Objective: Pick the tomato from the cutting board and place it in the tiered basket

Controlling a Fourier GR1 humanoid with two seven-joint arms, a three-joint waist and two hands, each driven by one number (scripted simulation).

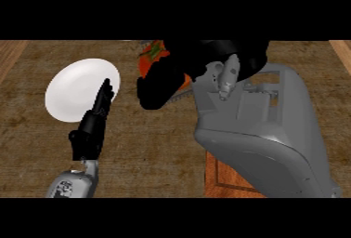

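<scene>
While the right hand (171,74) curls its black fingers around the tomato (152,55), that red fruit sits raised at top centre, mostly hidden by the hand. Right grey forearm (264,139) fills the right side, covering most of the cutting board (230,179). Left hand (94,123) rests low left, fingers straight, tips overlapping a white plate (75,88) on the counter (151,148).

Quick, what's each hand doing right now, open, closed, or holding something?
Left hand: open, fingers straight, resting by the white plate, holding nothing.
Right hand: fingers curled round the tomato, holding it.
</scene>
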